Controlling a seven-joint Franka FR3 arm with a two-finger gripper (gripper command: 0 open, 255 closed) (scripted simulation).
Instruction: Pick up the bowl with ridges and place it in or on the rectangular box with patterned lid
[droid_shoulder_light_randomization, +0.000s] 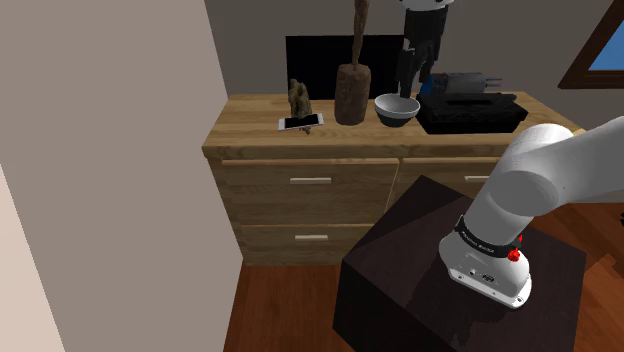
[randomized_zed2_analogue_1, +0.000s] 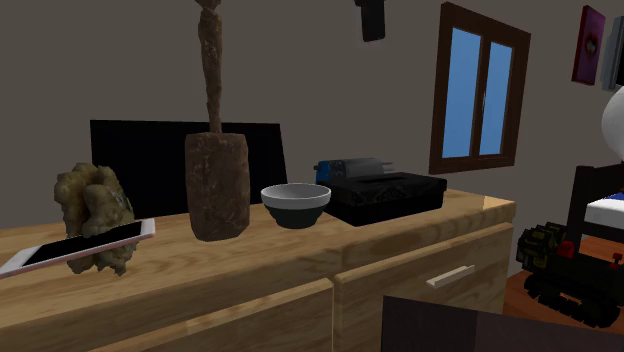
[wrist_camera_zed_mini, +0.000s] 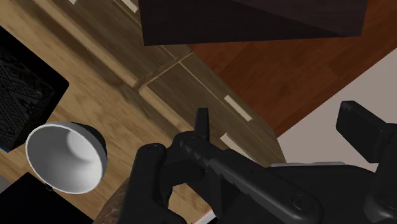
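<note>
Bowl (droid_shoulder_light_randomization: 397, 108) just beside the dark box (droid_shoulder_light_randomization: 470, 114), open wood toward the dresser (droid_shoulder_light_randomization: 255, 132) edge.

Dim, flat light in every view; faint soft shadows on the dresser (droid_shoulder_light_randomization: 260, 125).

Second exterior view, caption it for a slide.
White-lined dark bowl between brown vase and black rectangular box on wooden dresser.

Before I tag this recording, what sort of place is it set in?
Most likely a room in a home, perhaps a living room or bedroom. A wooden dresser with drawers stands against the wall, the floor is reddish wood, and a dark-framed window sits in the wall.
</note>
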